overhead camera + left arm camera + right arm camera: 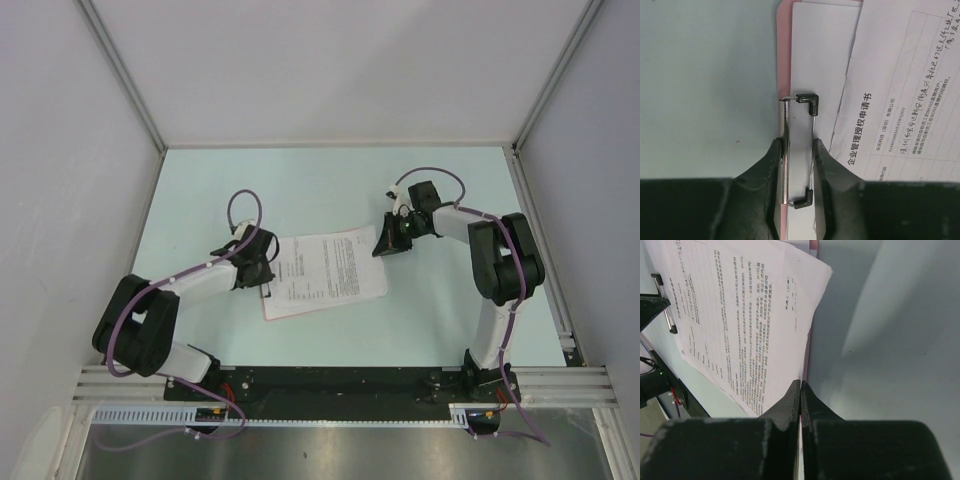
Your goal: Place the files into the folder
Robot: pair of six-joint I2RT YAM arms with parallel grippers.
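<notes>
White files (325, 272), perhaps 2, atop pink folder (784, 60)

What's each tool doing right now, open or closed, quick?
Left tool: closed on the metal clip.
Right tool: closed, pinching the edge of the files.

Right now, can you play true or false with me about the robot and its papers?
1. The papers lie on a pink folder. True.
2. The left gripper hangs in the air, far from everything. False: its fingers squeeze the folder's metal clip.
3. The papers are blank. False: they are covered in black print.
4. The right gripper is pinched shut at the papers' edge. True.
5. The table is red. False: it is pale blue-green.
</notes>
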